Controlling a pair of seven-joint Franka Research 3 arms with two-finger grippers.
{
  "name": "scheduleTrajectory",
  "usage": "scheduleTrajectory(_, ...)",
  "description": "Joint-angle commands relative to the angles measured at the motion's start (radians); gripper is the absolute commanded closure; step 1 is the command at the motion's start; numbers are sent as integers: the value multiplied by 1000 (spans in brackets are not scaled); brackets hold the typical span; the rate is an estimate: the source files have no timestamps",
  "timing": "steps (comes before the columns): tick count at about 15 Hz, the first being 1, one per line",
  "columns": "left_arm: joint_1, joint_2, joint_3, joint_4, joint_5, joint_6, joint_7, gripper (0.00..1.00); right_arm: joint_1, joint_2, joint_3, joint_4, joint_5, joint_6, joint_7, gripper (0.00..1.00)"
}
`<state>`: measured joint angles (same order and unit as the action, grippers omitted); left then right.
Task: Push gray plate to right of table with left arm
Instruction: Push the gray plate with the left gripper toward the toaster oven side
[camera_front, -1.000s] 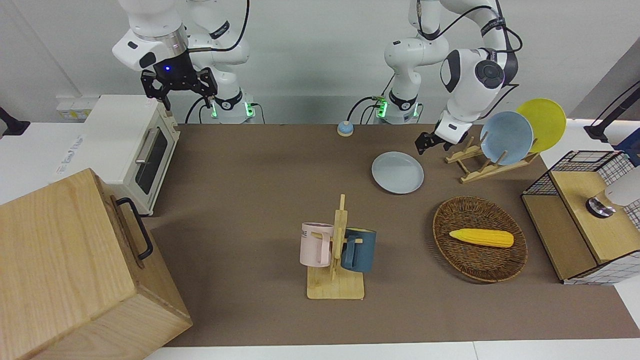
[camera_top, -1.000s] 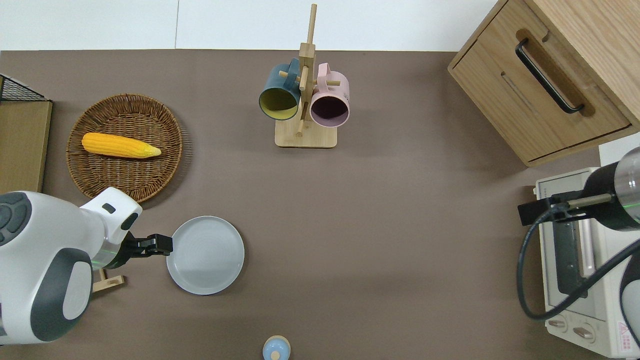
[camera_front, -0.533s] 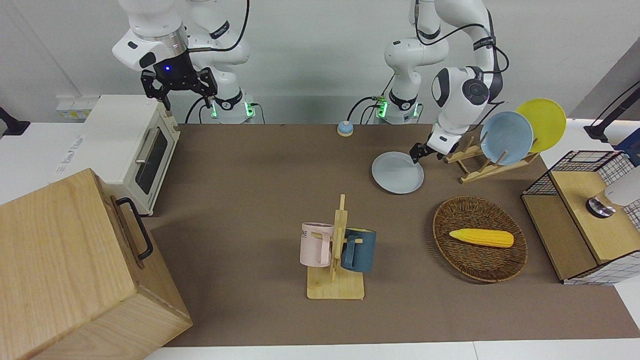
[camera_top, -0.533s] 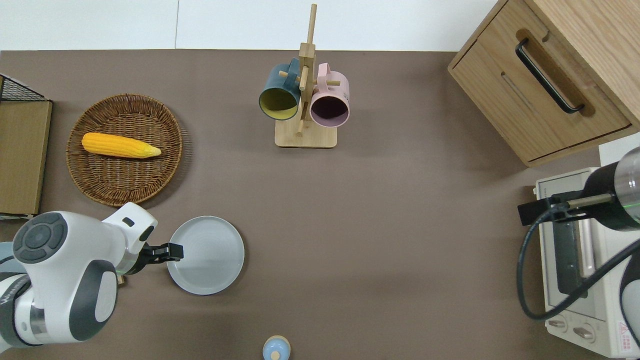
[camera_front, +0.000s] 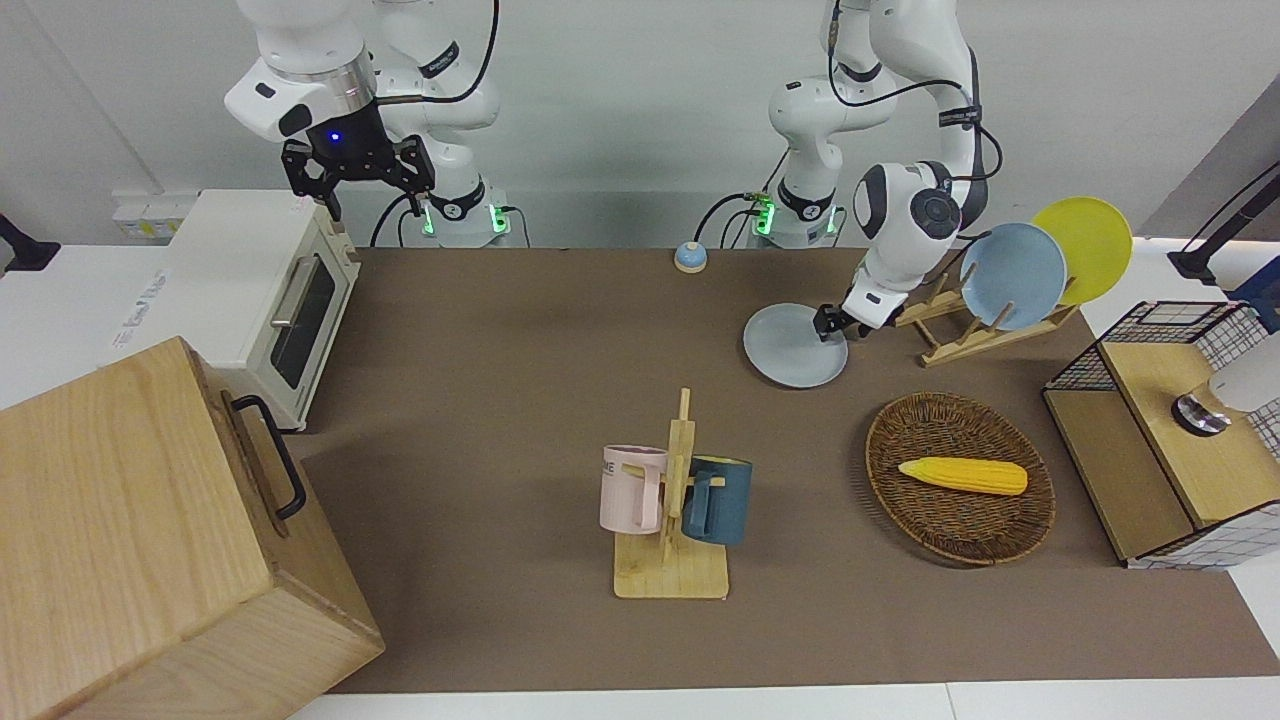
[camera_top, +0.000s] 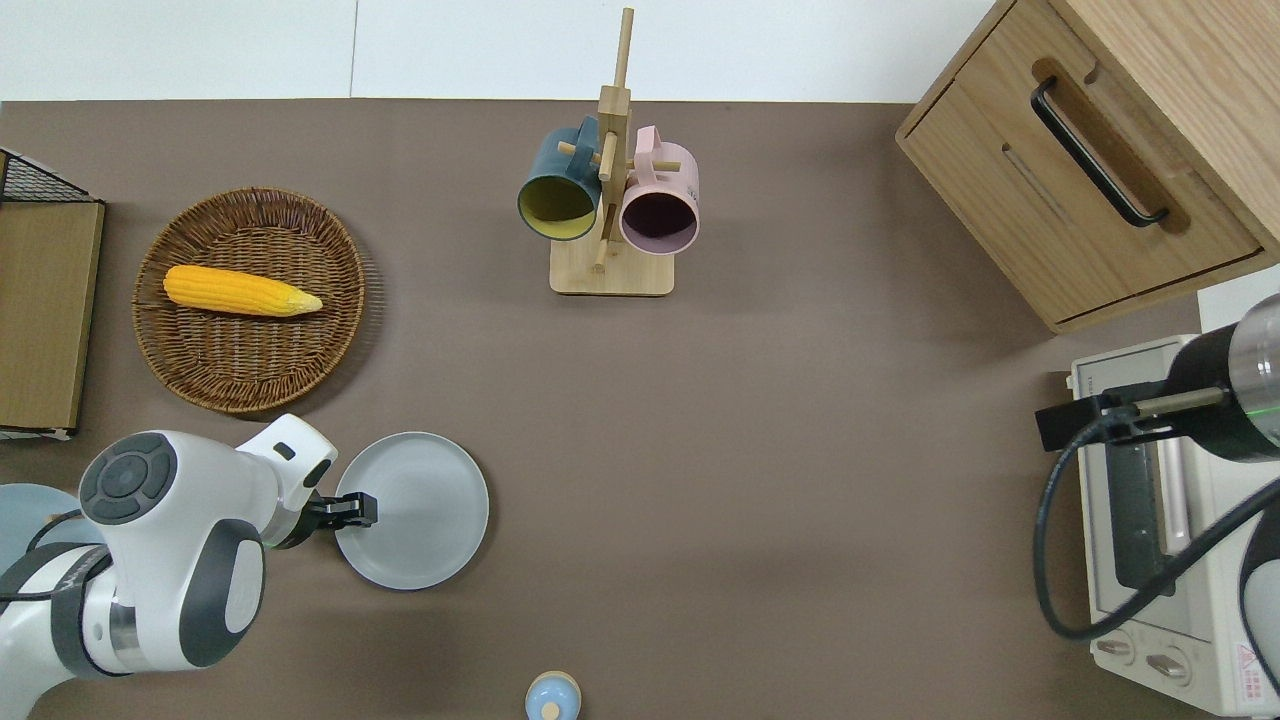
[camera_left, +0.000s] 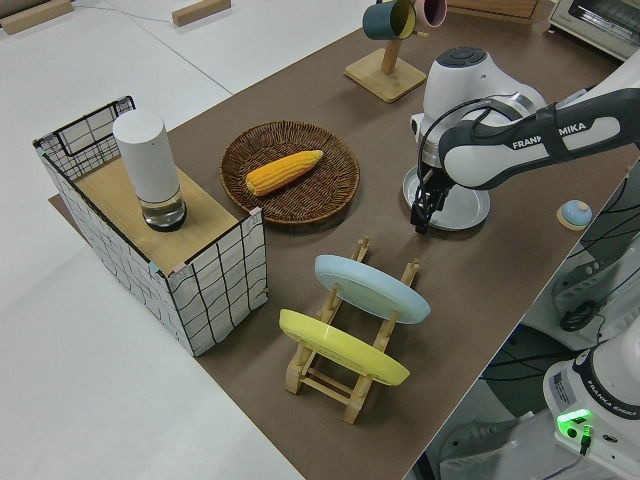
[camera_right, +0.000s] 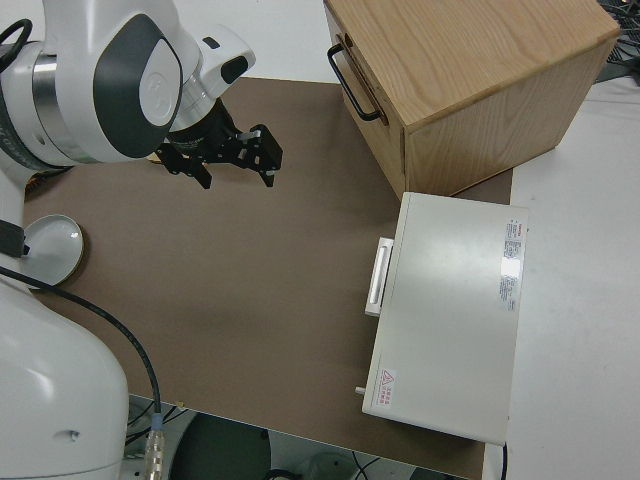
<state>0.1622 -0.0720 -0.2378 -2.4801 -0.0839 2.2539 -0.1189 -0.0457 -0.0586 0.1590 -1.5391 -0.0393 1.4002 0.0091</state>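
Note:
The gray plate (camera_front: 790, 350) (camera_top: 425, 510) (camera_left: 466, 209) lies flat on the brown table (camera_front: 520, 330) (camera_top: 760, 450), toward the left arm's end. My left gripper (camera_front: 828, 324) (camera_top: 358, 509) (camera_left: 423, 217) points down with its fingers still well apart. Its tips are low over the plate's rim, at the edge that faces the left arm's end of the table. The right arm is parked, and its gripper (camera_front: 358, 188) (camera_right: 222, 165) is open and empty.
A wooden rack holds a bluer plate (camera_front: 1012, 275) and a yellow plate (camera_front: 1085, 248) beside the gray plate. A wicker basket (camera_front: 905, 425) with corn, a mug rack (camera_front: 675, 500), a small bell (camera_front: 690, 257), a toaster oven (camera_front: 270, 290) and a wooden box (camera_front: 130, 530) also stand on the table.
My left gripper has come down and moved from beside the plate to over its rim. The plate has not shifted. The right arm has not moved.

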Motion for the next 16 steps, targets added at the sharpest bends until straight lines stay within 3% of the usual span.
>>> scheduleTrajectory(1,-7,24,3,-17,-37,47,21,639,-8,-10,5,-4,-1,-12,-8,5)
scheduleTrajectory(4,-9,29,-5,-16,-43,53,21,999,-8,-10,5,-4,-1,-12,-8,5)
scheduleTrajectory(9,-45,35,-9,-13,-123,69,12,1000,-8,-10,5,-4,1,-12,-8,5)
scheduleTrajectory(16,-205,38,-9,1,-197,72,-86,1000,-8,-10,5,-4,1,-12,-8,5)
